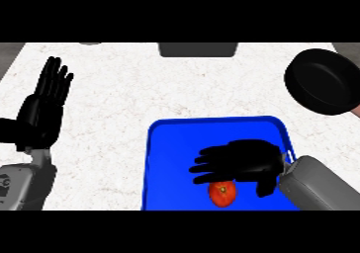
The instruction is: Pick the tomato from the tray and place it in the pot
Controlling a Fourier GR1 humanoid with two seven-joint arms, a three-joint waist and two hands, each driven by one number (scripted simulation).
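The tomato (222, 192) lies in the tray (168, 148), near its front edge. The right hand (238, 162) hangs over the tray just behind the tomato, fingers spread, apparently set for a grasp. The pot (325, 81) stands beyond the tray's far right corner. The left hand (43, 101) rests open, left of the tray.

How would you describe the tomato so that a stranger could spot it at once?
Find the blue tray on the white counter. Near its lower edge in the view, partly under the right hand, sits the tomato. It is the only small red thing among blue and black.
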